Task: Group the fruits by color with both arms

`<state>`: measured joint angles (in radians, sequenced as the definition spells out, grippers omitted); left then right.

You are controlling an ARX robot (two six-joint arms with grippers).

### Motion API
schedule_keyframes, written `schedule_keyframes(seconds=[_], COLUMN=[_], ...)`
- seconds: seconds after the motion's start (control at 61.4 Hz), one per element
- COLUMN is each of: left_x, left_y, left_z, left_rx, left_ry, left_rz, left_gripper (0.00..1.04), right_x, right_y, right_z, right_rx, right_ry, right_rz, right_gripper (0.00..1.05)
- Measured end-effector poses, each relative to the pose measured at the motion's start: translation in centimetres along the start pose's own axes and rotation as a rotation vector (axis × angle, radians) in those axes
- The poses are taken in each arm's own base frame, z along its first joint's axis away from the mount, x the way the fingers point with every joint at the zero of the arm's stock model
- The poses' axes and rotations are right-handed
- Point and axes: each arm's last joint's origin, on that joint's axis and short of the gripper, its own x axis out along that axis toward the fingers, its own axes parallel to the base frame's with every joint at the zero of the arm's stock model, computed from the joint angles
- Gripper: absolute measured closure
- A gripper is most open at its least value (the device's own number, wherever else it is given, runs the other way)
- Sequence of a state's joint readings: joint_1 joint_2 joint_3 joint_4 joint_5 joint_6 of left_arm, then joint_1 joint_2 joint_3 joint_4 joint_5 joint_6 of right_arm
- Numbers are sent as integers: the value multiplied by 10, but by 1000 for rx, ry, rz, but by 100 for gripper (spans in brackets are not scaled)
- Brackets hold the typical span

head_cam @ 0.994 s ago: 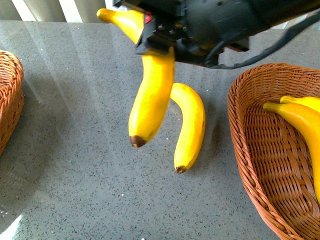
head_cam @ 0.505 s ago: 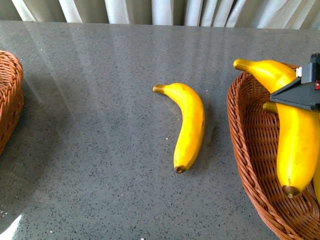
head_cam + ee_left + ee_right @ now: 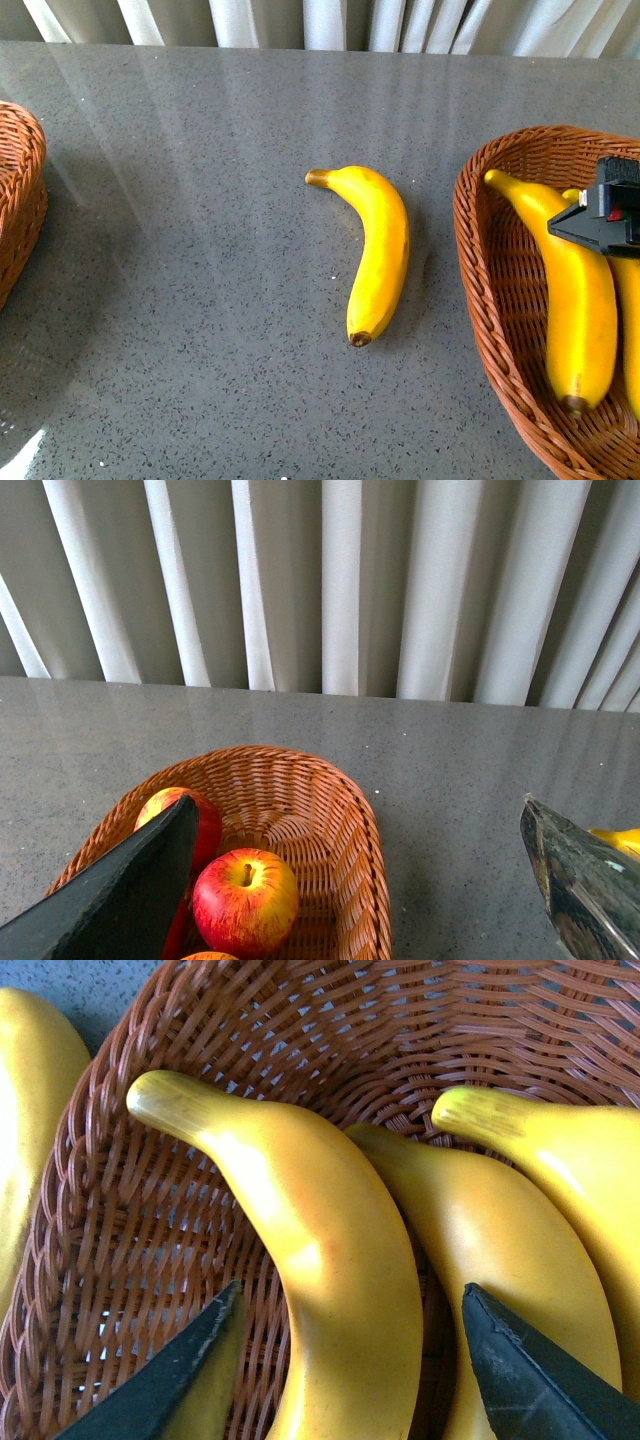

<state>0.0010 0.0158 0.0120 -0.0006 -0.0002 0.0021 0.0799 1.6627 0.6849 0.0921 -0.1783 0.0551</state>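
Observation:
One yellow banana (image 3: 380,255) lies loose on the grey table, at its middle. In the right basket (image 3: 480,270) a banana (image 3: 575,290) lies lengthwise beside others. My right gripper (image 3: 605,215) hangs just over it, open. In the right wrist view this banana (image 3: 330,1260) lies between the spread fingers of the right gripper (image 3: 352,1288), with two more bananas (image 3: 490,1240) beside it. My left gripper (image 3: 358,805) is open and empty over the left basket (image 3: 340,880), which holds a red apple (image 3: 245,900) and a yellow-streaked apple (image 3: 200,820) partly behind a finger.
The left basket's edge (image 3: 20,200) shows at the far left of the front view. White curtains (image 3: 330,580) hang behind the table's far edge. The loose banana also shows at the edge of the right wrist view (image 3: 30,1110).
My right gripper carried a banana from above the table's middle over to the right basket, lowered it and let go. The banana now lies in the basket. The loose banana has not moved.

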Motion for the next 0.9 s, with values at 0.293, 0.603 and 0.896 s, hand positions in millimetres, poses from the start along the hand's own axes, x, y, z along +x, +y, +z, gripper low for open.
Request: schedule_keyframes(seconds=[0.293, 0.603, 0.896], left_x=[0, 0, 0], left_y=[0, 0, 0], left_z=[0, 0, 0], left_rx=[0, 0, 0], left_ry=[0, 0, 0], left_rz=[0, 0, 0], left_gripper=[9, 9, 9], right_x=[-32, -11, 39], right_y=[31, 146, 194], right_z=[22, 57, 54], right_rx=[-91, -248, -262], right_ry=[-54, -47, 62], right_rz=[24, 146, 116], right_gripper=[9, 9, 9])
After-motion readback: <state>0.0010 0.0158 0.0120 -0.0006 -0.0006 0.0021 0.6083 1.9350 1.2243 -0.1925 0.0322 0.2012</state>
